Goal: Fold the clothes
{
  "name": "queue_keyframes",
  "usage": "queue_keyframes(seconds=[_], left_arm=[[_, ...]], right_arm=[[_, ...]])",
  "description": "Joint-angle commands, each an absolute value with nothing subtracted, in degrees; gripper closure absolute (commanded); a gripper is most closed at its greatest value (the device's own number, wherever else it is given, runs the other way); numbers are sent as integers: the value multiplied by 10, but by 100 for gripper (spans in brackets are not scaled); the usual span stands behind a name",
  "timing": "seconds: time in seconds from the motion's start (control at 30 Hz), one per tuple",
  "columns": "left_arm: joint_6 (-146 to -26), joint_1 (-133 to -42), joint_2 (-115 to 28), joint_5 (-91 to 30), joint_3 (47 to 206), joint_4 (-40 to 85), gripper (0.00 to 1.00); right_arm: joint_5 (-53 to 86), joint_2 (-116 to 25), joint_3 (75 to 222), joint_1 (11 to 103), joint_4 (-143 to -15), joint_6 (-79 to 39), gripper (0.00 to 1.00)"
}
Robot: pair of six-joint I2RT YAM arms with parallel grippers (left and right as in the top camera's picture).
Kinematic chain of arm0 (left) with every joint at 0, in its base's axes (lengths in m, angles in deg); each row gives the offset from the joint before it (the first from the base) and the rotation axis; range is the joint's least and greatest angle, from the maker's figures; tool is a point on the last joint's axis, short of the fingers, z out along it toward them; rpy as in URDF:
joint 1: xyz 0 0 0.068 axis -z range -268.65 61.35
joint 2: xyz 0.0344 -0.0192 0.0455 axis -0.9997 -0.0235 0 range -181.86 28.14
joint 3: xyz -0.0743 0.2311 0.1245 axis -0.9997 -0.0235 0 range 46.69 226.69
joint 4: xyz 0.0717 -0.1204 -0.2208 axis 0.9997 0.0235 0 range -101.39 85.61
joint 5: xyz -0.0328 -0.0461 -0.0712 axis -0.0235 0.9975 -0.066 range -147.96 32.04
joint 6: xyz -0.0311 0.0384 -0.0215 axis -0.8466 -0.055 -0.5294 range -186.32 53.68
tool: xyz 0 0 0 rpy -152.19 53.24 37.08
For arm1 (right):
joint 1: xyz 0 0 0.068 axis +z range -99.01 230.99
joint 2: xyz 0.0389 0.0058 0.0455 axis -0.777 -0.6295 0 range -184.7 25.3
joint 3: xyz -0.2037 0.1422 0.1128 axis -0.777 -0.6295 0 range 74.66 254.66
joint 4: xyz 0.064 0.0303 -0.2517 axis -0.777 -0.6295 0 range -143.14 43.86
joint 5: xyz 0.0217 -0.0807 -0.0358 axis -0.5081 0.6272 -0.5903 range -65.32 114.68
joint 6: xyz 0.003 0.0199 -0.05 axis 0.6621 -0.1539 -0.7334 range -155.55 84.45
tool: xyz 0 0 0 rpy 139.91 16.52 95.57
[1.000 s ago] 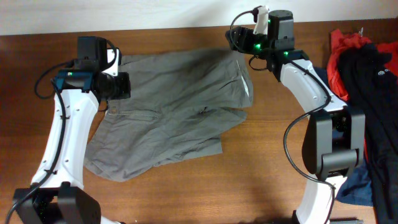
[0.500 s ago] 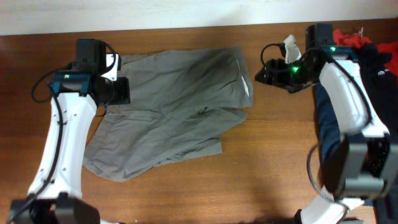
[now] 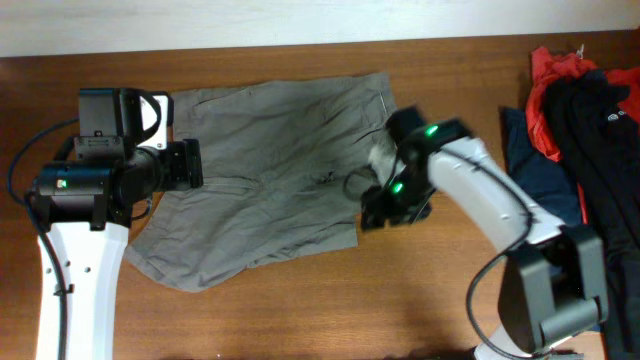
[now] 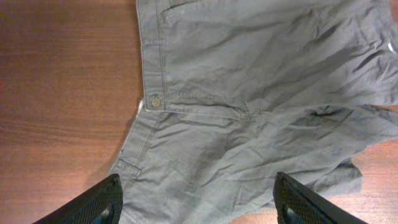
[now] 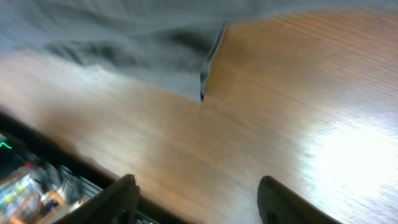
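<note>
The grey-olive shorts (image 3: pixel 270 160) lie spread and wrinkled on the wooden table (image 3: pixel 300 310), waistband to the left. My left gripper (image 3: pixel 188 165) hovers over the waistband side, open and empty. In the left wrist view its fingers (image 4: pixel 199 202) straddle the shorts (image 4: pixel 249 93) from above, with the waist button in sight. My right gripper (image 3: pixel 385 205) is at the shorts' right lower edge, open and empty. The right wrist view is blurred: its fingers (image 5: pixel 196 199) are over bare wood, with a hem of the shorts (image 5: pixel 124 50) above them.
A pile of red and black garments (image 3: pixel 590 100) lies at the right edge of the table, with a navy cloth (image 3: pixel 520 150) beside it and under the right arm's base. A pale wall runs along the back.
My right arm has swung from the table's back right down to the shorts' right lower edge. My left arm has drawn back a little to the left. Both grippers stay empty.
</note>
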State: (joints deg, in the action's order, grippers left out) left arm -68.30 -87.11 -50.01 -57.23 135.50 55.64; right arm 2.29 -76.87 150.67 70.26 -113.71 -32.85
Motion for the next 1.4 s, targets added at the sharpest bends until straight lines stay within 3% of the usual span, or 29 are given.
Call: queue_keyframes(seconds=[0.0,0.2,0.6,0.73,0.8,0.97,1.0,1.07,1.17,1.3,1.37], left_arm=[[-680,-873,-496,-567,1357,563,22],[-680,-873,-496,-566,1357,553,18],[-689,-873,-496,-553,1357,547,18],[-693,-873,-496,-551,1357,547,18],[-693,-873,-496,-551,1357,547,18],[-693,-873,-496,-551,1357,547,18],[-693,-873,-496,-551,1357,547,18],[-693,-873,-496,-552,1357,547,18],[-693,-873,-496,-552,1357,547,17],[-693,-873,-496,-552,1357,546,17],[-693,-873,-496,-552,1357,542,17]], right_arm=[[70,-779,1434,740,-1075,-306,39],[62,-811,1416,758,-986,-312,43],[39,-841,1416,763,-948,-429,40],[28,-857,1416,766,-946,-449,48],[26,-858,1416,766,-947,-457,60],[-21,-858,1416,767,-948,-516,72],[-21,-858,1416,766,-948,-516,84],[-14,-858,1416,766,-951,-516,95],[41,-849,1422,759,-978,-468,96],[305,-803,1462,750,-1136,-279,96],[335,-786,1475,749,-1214,-239,96]])
